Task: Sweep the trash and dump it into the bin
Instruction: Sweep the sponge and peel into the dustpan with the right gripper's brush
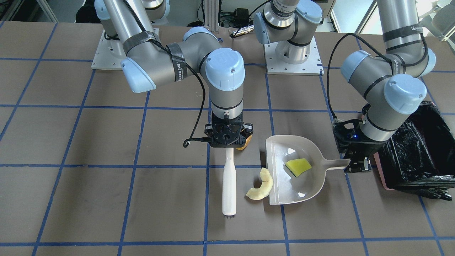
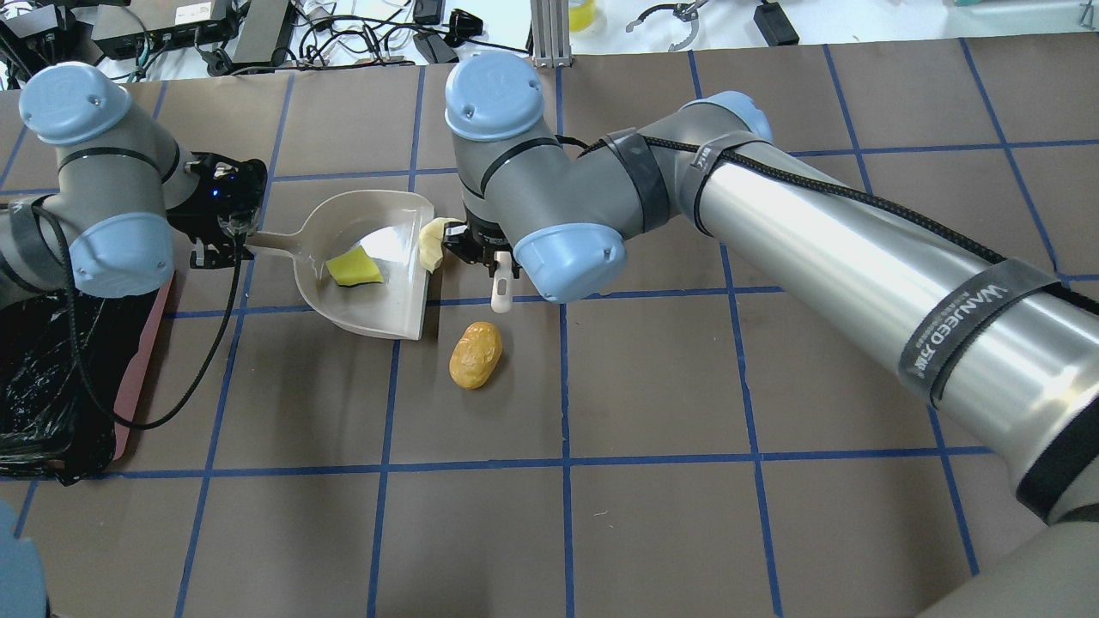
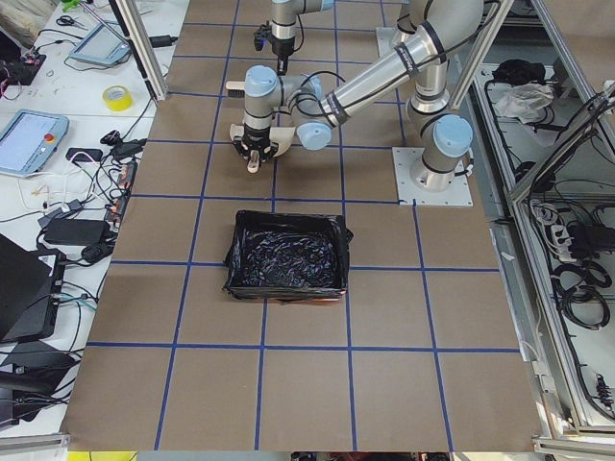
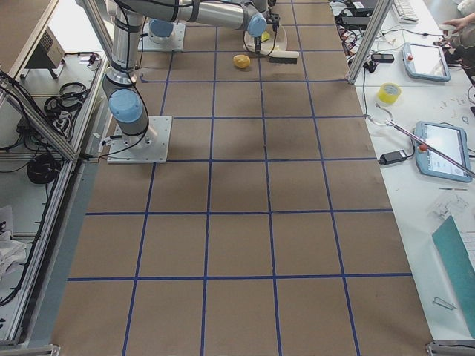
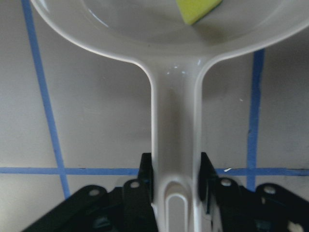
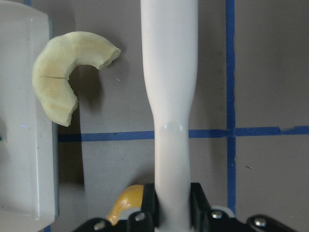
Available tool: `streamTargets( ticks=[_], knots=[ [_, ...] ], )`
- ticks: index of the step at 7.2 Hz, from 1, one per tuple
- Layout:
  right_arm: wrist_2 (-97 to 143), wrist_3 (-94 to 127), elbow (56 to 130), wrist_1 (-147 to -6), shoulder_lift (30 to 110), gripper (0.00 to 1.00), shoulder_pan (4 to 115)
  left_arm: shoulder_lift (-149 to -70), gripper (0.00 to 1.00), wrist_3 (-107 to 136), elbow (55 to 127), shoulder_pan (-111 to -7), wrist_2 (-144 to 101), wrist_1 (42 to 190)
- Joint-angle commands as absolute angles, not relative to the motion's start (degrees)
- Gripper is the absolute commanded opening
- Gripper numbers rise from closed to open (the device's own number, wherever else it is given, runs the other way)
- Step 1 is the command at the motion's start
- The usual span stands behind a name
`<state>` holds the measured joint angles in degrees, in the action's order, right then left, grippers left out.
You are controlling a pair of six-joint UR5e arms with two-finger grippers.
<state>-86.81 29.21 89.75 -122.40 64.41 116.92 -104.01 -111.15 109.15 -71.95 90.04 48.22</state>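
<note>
My left gripper (image 5: 176,180) is shut on the handle of the white dustpan (image 1: 284,151), which it holds with the handle raised above the table. A yellow sponge piece (image 1: 298,166) rests inside the pan. The pale crescent slice (image 1: 261,185) lies on the table, touching the pan's open lip. My right gripper (image 6: 171,198) is shut on a white brush (image 1: 229,181) that it holds with the handle raised above the table beside the slice, bristles away from the robot. The golden-brown potato lump (image 2: 476,354) sits on the table by that gripper, apart from the pan. The bin (image 1: 419,149), pink with a black bag, stands past the left gripper.
The brown table carries a blue tape grid. Both arm bases (image 1: 293,53) stand at the robot's side of the table. A black cable (image 2: 172,378) hangs from the left wrist near the bin. Screens and a tape roll (image 4: 389,92) lie on side benches off the table.
</note>
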Motion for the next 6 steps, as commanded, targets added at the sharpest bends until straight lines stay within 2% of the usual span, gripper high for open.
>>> streamTargets(
  ticks=[1,6],
  knots=[
    [-86.57,25.43,91.93,-128.22,63.81,0.0,116.81,-101.87,0.0,-110.39,111.09,-71.63,89.91,48.25],
    [-86.04,22.06,90.53,-133.4,58.46,0.0,116.72,-108.18,0.0,-104.15,106.01,-72.68,88.07,47.99]
  ],
)
